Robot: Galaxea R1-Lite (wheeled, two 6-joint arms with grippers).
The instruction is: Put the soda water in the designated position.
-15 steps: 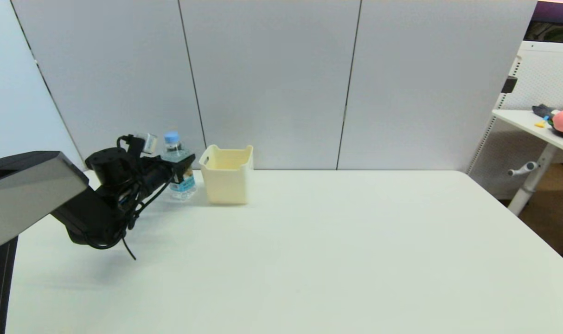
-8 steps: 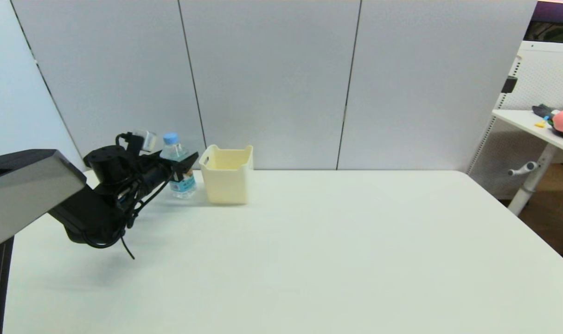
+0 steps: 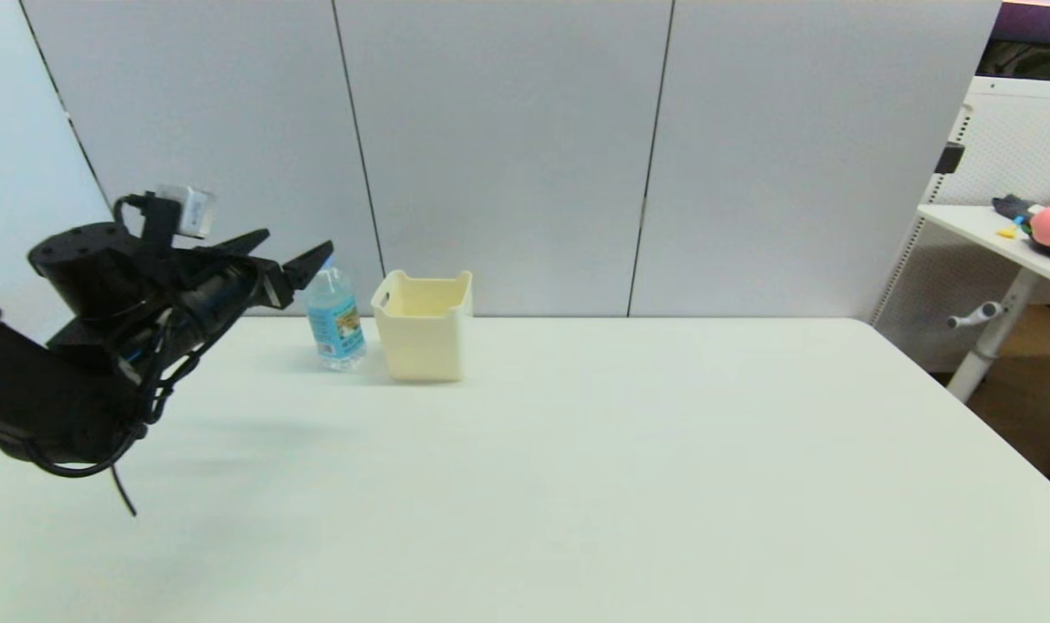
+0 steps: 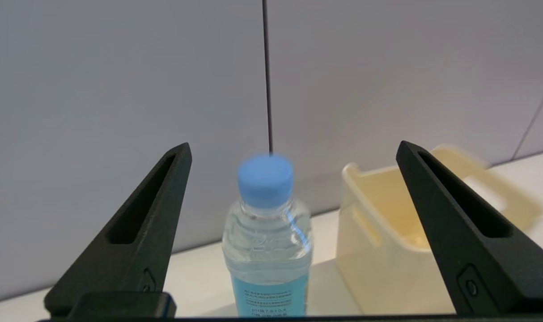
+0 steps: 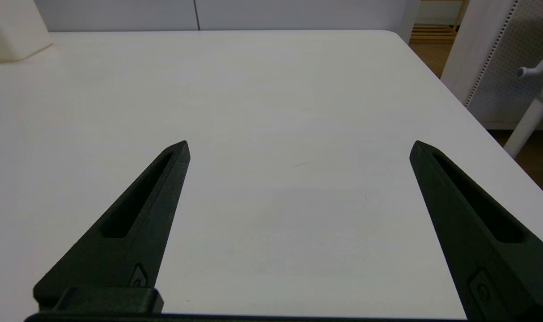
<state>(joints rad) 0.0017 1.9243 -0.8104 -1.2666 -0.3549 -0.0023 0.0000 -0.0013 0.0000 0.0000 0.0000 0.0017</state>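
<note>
Fingers spread wide and holding nothing, the left gripper (image 3: pixel 293 251) has let go of the soda water (image 3: pixel 336 320) and risen back toward the robot, so its tips now hang level with the cap, suggesting the placing is done. Just beyond those tips the bottle stands alone on the white table (image 3: pixel 629 467), long axis upright, cap up, close beside the cream bin (image 3: pixel 423 337). The right gripper (image 5: pixel 298 147), also wide open and empty, idles over bare tabletop.
</note>
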